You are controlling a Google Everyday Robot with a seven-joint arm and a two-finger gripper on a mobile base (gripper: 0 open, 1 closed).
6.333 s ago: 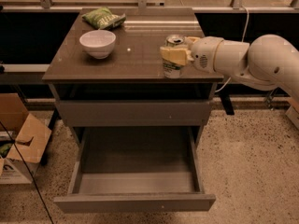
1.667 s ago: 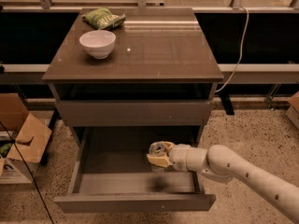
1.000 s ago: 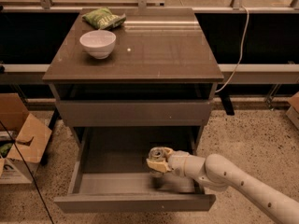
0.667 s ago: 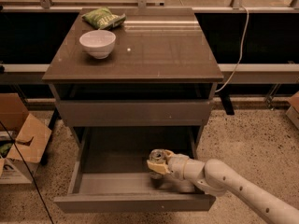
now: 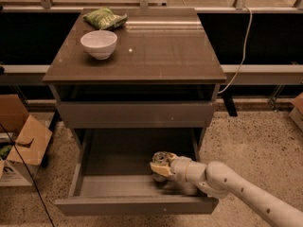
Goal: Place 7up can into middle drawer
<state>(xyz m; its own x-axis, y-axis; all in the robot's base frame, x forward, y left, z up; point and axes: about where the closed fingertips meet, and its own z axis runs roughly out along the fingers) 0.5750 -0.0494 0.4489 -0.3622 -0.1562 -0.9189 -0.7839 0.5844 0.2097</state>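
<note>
The 7up can (image 5: pixel 162 157) shows its silver top inside the open middle drawer (image 5: pixel 135 205), at the right side of its grey tray. My gripper (image 5: pixel 160 167) reaches into the drawer from the lower right and is opening to let go of the can, its tan fingers (image 5: pixel 157 169) still at the can's side. The can is upright and low in the tray; I cannot tell whether it touches the drawer floor. The can's green print is mostly hidden by the fingers.
A white bowl (image 5: pixel 99 43) and a green snack bag (image 5: pixel 105 18) sit at the back left of the brown tabletop (image 5: pixel 170 46). A closed drawer front (image 5: pixel 135 114) lies above the open one. Cardboard boxes (image 5: pixel 23 143) stand on the floor at left.
The gripper carried the can from the tabletop's right side down into the open drawer. Over the last second it sank a little lower in the tray.
</note>
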